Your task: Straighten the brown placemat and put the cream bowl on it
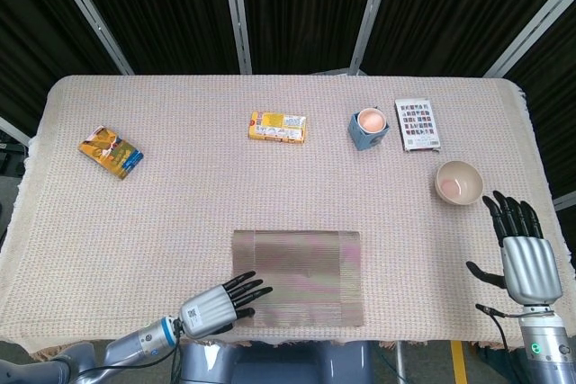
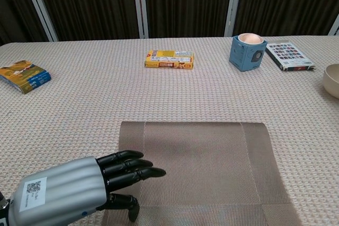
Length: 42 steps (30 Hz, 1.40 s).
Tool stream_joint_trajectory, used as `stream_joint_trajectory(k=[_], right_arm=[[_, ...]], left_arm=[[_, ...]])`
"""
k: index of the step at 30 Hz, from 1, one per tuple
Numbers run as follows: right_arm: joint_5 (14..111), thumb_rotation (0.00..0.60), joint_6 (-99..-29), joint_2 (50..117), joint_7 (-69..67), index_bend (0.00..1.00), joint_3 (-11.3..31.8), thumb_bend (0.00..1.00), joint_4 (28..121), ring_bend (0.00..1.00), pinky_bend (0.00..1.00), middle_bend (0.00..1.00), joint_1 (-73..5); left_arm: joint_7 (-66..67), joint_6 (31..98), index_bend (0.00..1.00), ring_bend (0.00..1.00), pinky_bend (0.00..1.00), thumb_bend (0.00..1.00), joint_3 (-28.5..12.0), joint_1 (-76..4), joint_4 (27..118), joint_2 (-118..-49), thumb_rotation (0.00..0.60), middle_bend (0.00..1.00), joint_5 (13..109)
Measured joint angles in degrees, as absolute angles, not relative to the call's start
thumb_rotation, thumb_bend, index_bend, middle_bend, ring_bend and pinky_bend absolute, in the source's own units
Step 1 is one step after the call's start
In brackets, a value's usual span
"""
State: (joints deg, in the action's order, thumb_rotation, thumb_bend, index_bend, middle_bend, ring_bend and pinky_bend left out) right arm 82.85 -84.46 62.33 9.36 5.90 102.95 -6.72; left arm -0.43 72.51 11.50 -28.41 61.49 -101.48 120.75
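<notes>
Your left hand, fingers apart and holding nothing, lies over the near left corner of the brown placemat, whose long side runs along the desk's near edge.

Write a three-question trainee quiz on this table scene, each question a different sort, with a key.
1. True or false: the cream bowl already sits on the brown placemat.
2. Which hand has its fingers over the placemat? A) left hand B) right hand C) neither
3. Fill in: the blue cup stands between the yellow box and the ____.

Key: 1. False; it stands on the tablecloth, near the right hand. 2. A. 3. Card booklet.
</notes>
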Motion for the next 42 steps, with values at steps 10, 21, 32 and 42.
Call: stream_joint_trajectory(k=[10, 21, 32, 42], right_arm=[[82.85, 0.6, -84.33, 62.01, 8.98, 0.0, 5.87, 0.0, 103.17, 0.0, 0.0, 0.0, -6.67], [82.99, 0.6, -84.35, 61.76, 8.86, 0.0, 5.85, 0.0, 103.39, 0.0, 0.0, 0.0, -6.6], [83.18, 0.6, -84.49, 61.48, 8.49, 0.0, 5.89, 0.0, 103.59, 0.0, 0.0, 0.0, -6.52], [83.39, 0.6, -84.57, 61.34, 8.43, 0.0, 5.84, 0.0, 103.78, 0.0, 0.0, 0.0, -6.46]], left_arm=[[0.95, 71.67, 0.41, 0.0, 0.0, 0.26, 12.49, -29.45, 62.88, -101.42, 0.6, 0.0, 119.26], [0.91, 71.51, 0.41, 0.0, 0.0, 0.31, 13.97, -29.58, 62.34, -102.02, 0.6, 0.0, 117.99], [0.37, 71.54, 0.46, 0.0, 0.0, 0.42, 14.68, -29.65, 61.8, -102.88, 0.6, 0.0, 116.4], [-0.62, 71.04, 0.51, 0.0, 0.0, 0.44, 14.35, -30.03, 62.93, -102.99, 0.6, 0.0, 114.44]])
